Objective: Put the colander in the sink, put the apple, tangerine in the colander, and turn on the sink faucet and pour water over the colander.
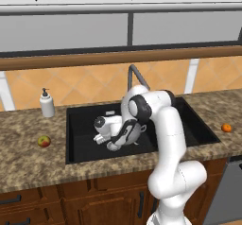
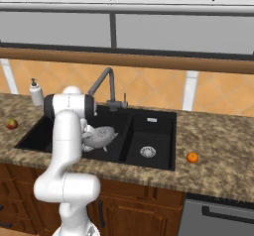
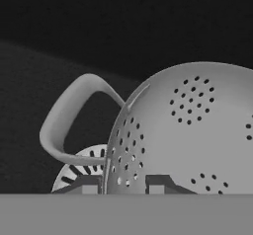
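The grey perforated colander (image 1: 137,130) (image 2: 101,135) (image 3: 197,130) lies tilted on its side low in the large bowl of the black sink (image 1: 71,134) (image 2: 149,126). My gripper (image 1: 124,135) (image 3: 122,185) reaches down into that bowl, and its fingertips (image 3: 89,184) straddle the colander's rim beside one loop handle (image 3: 64,125). The red-yellow apple (image 1: 44,141) (image 2: 11,124) rests on the counter left of the sink. On the counter right of it sits the orange tangerine (image 1: 227,127) (image 2: 192,157). The dark faucet (image 1: 137,75) (image 2: 106,81) stands behind the sink, and no stream runs from it.
A white soap pump bottle (image 1: 46,104) (image 2: 35,92) stands at the back left of the counter. A silver drain (image 3: 81,167) lies just under the colander, and another drain (image 2: 147,151) sits in the smaller right bowl. A tiled wall and wooden ledge run behind.
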